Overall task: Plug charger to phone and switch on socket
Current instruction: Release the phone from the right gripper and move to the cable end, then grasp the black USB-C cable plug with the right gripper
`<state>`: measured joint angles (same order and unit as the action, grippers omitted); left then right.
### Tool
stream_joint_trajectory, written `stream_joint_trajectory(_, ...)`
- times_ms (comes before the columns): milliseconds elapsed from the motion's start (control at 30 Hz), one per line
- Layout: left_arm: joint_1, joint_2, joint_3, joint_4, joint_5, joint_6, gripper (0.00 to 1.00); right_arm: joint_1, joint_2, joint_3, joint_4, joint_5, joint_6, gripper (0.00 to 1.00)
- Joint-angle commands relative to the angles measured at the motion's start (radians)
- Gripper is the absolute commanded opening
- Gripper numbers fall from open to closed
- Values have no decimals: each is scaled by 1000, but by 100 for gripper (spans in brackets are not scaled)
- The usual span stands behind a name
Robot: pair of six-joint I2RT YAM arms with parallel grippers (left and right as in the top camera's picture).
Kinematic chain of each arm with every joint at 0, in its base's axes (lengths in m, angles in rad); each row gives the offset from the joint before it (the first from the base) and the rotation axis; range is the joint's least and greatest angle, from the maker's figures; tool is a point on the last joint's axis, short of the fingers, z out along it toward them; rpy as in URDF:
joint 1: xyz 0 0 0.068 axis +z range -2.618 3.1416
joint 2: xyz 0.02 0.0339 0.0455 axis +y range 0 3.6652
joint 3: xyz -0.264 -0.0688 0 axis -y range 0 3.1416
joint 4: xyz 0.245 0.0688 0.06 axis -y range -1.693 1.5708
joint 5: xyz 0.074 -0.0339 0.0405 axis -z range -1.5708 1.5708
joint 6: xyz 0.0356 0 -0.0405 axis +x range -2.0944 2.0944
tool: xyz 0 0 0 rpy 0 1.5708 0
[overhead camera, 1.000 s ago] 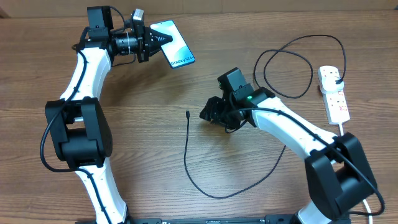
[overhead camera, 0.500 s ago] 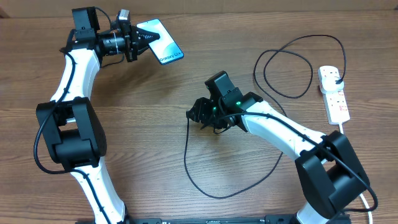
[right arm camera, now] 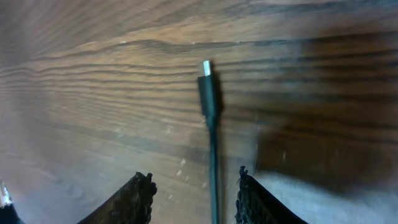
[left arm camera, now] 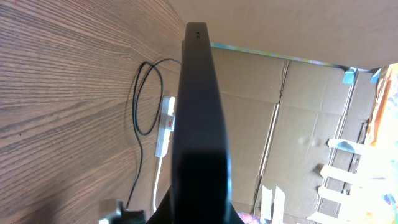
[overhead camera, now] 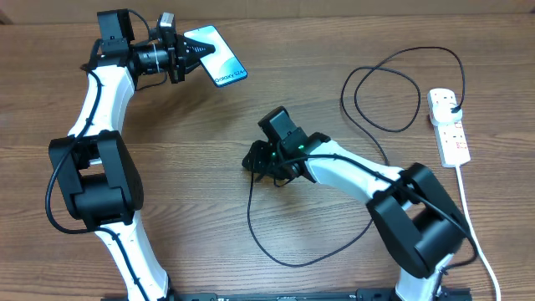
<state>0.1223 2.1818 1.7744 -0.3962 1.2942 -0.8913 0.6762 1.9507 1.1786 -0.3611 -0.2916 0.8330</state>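
Right gripper (right arm camera: 193, 186), fingers (right arm camera: 138, 196) spread, the charger's connector tip (right arm camera: 207, 93) lying on the table (right arm camera: 93, 93) just ahead, its cable running between them: pick-up is judged not yet in hand, closure on the tip is called for, the phone (overhead camera: 216, 55) being pinched by the left gripper (overhead camera: 185, 58) well away.

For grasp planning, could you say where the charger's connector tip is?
In the right wrist view, the connector tip lies on the table just ahead of the open right hand, its cable running back between the fingers.
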Motion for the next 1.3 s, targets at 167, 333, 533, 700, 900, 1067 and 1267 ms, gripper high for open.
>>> stream_joint_trajectory(167,4,-5,8,8,42,8,4,8,75,16,66,-30,12,46)
stream_joint_trajectory(333,4,-5,8,8,42,9,4,9,81,16,53,-23,12,45)
stream_joint_trajectory(533,4,-5,8,7,54,16,4,11,137,16,54,-34,35,42)
stream_joint_trajectory(700,4,-5,8,8,60,17,4,11,138,16,53,-31,35,25)
stream_joint_trajectory(900,4,-5,8,7,70,17,4,-11,134,23,53,-94,33,4)
stream_joint_trajectory(1067,4,-5,8,9,114,25,4,-88,67,23,53,-218,-24,4)
stream_joint_trajectory(1267,1,-5,8,8,245,112,4,-191,-132,23,39,-410,-209,4)
